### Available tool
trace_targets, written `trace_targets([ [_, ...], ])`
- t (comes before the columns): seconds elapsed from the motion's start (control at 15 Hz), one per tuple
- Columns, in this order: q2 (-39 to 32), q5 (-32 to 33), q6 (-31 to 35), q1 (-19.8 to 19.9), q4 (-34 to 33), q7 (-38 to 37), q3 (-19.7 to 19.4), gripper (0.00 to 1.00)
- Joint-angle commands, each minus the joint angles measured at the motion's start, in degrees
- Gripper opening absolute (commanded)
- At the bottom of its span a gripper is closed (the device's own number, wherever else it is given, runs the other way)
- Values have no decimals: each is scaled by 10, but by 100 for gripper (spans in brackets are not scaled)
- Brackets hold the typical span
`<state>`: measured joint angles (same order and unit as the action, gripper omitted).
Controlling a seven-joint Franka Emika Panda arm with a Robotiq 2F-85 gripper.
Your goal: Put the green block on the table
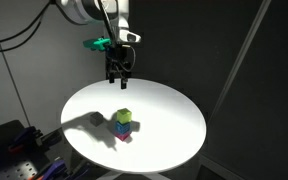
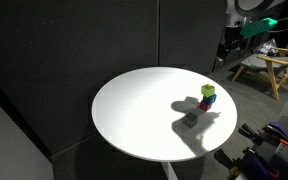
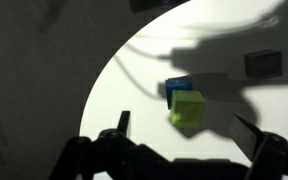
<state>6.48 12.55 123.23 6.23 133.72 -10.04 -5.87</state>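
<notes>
The green block (image 1: 125, 115) is a lime cube on top of a small stack on the round white table (image 1: 174, 110). A blue cube (image 1: 122, 126) sits under it. In the other exterior view the green block (image 2: 208, 90) tops the stack near the table's (image 2: 134, 110) edge. My gripper (image 1: 118, 72) hangs open and empty well above the table, higher than the stack and apart from it. In the wrist view the green block (image 3: 187, 108) lies between and beyond my open fingers (image 3: 184, 128), with the blue cube (image 3: 177, 86) behind it.
A grey cube (image 3: 262, 64) lies on the table in the arm's shadow near the stack, and shows in an exterior view (image 2: 191, 120). A wooden chair (image 2: 266, 66) stands behind the table. Dark wall panels surround the scene.
</notes>
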Motion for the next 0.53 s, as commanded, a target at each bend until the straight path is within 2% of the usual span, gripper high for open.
trace_targets([
  [0.0,-22,14,5,5,-9,-41,4,100],
  [0.47,-61,-23,29,1,-18,-17,-2,100],
])
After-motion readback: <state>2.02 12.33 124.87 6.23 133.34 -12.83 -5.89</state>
